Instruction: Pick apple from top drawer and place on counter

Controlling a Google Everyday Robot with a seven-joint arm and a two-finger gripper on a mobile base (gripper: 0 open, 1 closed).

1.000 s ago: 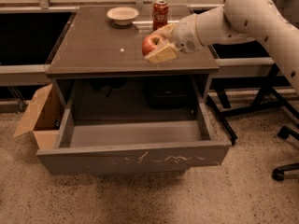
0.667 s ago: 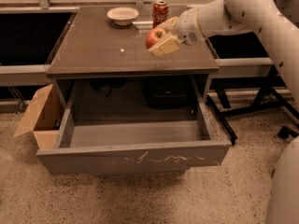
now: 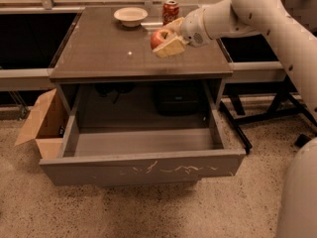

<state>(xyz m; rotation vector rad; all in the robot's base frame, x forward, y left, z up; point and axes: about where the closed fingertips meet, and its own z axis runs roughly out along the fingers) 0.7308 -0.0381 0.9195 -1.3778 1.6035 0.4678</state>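
Clearly clamped on the apple (image 3: pixel 158 37) above the counter (image 3: pixel 109 58), the gripper (image 3: pixel 168 35) may send it rolling into the soda can (image 3: pixel 171 11) if it lets go too high.

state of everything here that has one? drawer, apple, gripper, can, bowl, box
top drawer: pulled open
apple: out of the drawer, held over the counter, right of middle
gripper: shut on the apple, above the counter near the soda can
soda can: upright at the counter's back edge
bowl: upright, left of the can
cardboard box: on the floor, flaps open
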